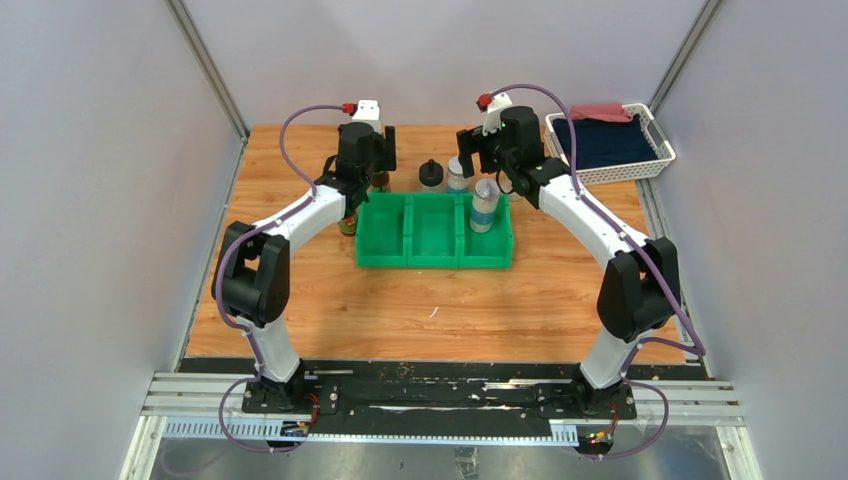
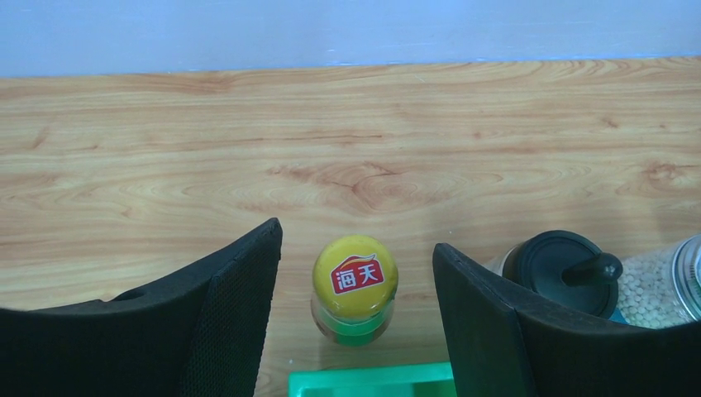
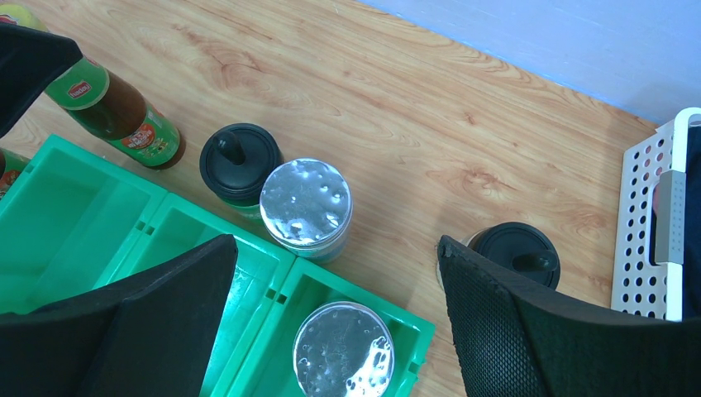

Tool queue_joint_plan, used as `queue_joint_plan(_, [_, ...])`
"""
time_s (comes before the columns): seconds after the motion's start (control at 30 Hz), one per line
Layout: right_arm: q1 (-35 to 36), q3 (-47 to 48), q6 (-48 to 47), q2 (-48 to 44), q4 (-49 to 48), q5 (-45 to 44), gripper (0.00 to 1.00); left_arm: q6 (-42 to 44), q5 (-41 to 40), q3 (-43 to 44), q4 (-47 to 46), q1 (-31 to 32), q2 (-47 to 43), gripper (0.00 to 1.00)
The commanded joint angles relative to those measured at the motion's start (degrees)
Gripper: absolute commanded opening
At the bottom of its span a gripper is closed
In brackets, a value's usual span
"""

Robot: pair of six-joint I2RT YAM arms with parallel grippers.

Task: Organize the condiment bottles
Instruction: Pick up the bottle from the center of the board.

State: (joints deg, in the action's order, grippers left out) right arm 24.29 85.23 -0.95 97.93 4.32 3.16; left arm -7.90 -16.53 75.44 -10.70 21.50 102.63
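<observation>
A brown bottle with a yellow cap (image 2: 355,277) stands upright just behind the green bin (image 2: 372,382). My left gripper (image 2: 357,236) is open around it, with a gap on each side of the cap. A second brown bottle (image 1: 347,224) stands left of the bin (image 1: 435,250). A black-knob bottle (image 3: 240,161) and a silver-lidded shaker (image 3: 306,201) stand behind the bin (image 3: 74,207). Another shaker (image 3: 343,351) stands in its right compartment. My right gripper (image 3: 335,248) hangs open above that shaker, holding nothing. A second black-knob bottle (image 3: 514,255) stands on the table right of the bin.
A white perforated basket (image 1: 655,140) holding dark blue and red cloth sits at the back right corner. The bin's left and middle compartments hold nothing. Grey walls close in the table on three sides.
</observation>
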Motion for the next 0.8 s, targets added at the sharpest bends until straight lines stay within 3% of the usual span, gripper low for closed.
queue_joint_plan(0.0, [-0.76,0.43,-0.54,0.05,0.01,-0.19,0.94,1.15,-2.07,0.19,-1.64,-0.31,1.56,0.73])
queue_joint_plan(0.53, [-0.74,0.38,-0.46,0.06,-0.09,-0.08,0.94,1.83,-3.51,0.28,-1.76,-0.31,2.29,0.66])
queue_joint_plan(0.67, [-0.74,0.33,-0.46,0.02,-0.16,-0.08,0.94,1.92,-3.33,0.23,-1.70,-0.31,2.48,0.57])
queue_joint_plan(0.77, [-0.74,0.39,-0.42,0.03,-0.16,0.01,0.94,1.92,-3.20,0.33,-1.76,-0.31,2.65,0.44])
